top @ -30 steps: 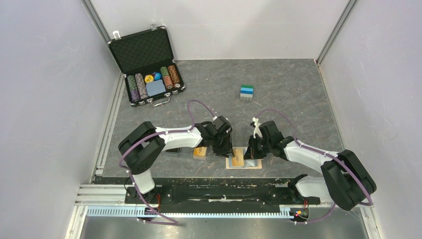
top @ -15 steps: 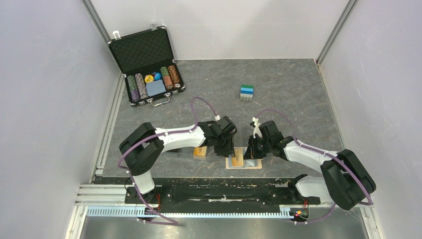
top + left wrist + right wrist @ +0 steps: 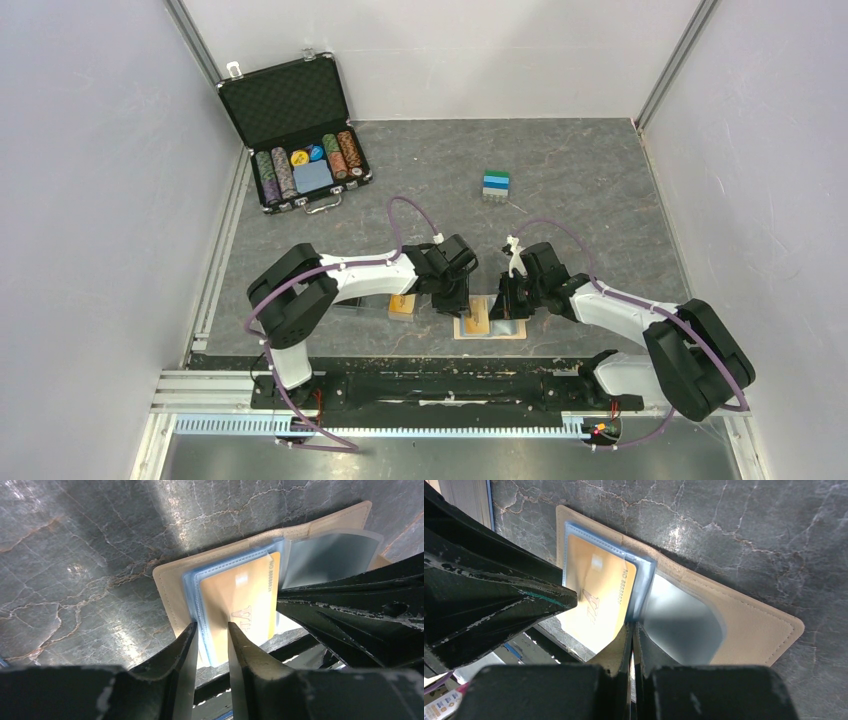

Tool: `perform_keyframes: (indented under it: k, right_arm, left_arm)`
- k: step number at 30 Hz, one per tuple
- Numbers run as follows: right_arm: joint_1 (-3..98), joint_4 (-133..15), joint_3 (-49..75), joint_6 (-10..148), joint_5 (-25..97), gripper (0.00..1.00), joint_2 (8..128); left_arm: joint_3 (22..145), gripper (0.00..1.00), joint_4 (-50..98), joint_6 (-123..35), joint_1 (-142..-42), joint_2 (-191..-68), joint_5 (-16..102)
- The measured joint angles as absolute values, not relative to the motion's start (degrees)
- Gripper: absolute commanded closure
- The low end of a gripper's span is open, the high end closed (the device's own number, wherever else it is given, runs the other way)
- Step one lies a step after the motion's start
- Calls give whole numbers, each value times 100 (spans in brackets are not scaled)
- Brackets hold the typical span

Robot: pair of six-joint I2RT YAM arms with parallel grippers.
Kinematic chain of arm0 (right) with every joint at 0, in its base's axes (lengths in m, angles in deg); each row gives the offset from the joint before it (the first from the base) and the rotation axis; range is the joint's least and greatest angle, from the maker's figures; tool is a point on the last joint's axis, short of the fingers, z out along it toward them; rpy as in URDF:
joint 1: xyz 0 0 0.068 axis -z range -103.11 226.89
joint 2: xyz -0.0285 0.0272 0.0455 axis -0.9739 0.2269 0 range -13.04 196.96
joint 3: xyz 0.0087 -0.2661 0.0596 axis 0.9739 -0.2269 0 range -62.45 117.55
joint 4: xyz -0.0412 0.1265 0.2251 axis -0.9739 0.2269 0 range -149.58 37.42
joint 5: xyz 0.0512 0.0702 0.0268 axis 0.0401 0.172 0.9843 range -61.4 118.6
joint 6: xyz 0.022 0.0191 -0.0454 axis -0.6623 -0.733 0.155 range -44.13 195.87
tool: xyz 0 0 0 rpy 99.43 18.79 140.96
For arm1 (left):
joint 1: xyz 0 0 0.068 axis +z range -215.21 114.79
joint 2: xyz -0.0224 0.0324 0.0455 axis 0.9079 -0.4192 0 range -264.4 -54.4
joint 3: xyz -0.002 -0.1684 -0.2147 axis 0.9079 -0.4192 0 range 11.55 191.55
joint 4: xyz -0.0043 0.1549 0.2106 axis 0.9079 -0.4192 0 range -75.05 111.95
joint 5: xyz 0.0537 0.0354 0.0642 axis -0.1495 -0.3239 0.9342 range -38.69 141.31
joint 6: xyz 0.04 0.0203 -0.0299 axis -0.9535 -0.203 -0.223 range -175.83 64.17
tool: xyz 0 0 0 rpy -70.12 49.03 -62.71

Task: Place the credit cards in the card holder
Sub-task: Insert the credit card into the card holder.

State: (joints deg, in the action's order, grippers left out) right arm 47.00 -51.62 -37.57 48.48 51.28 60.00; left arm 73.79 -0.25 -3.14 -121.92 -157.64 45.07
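Look at the card holder (image 3: pixel 170 592), lying open and flat close to the near edge of the worktop (image 3: pixel 580 190), about midway along. Find a gold card (image 3: pixel 245 600) on its left half, tucked in among the clear sleeves (image 3: pixel 192 585). Hard to tell how deep.

Note the left end effector (image 3: pixel 210 627): open part way, holding nothing for sure, one finger on each side of the sleeve's left edge. Note the right end effector (image 3: pixel 632 625): shut tight with no gap, tips down by the fold in the middle of the card holder, right beside a loose clear leaf (image 3: pixel 684 620). Hard to tell about any pinch on that leaf.

Most likely the step in hand: getting the gold card all the way into its sleeve.

To do it well:
- Press down by the fold with the right end effector, to stop any sliding.
- Push the gold card straight, not slanted, to stop a corner from jamming.
- Go slowly; thin plastic bends.
- Touch the card only, not the sleeve, to stop bunching.
- Stop once fully in.
- Lift straight up after, without dragging the card back out.
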Motion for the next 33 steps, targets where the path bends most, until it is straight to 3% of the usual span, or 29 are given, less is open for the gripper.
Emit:
perform_keyframes:
  k: [12,33]
  right_arm:
    - [4706,-5168,-3757,4850,5167,100,6011]
    - [4711,-5168,-3757,4848,5171,100,6011]
  left_arm:
    - [7383,83,-31,-319,-12210,-15766,4522]
    - [7208,84,133,-288,-12422,-15299,4570]
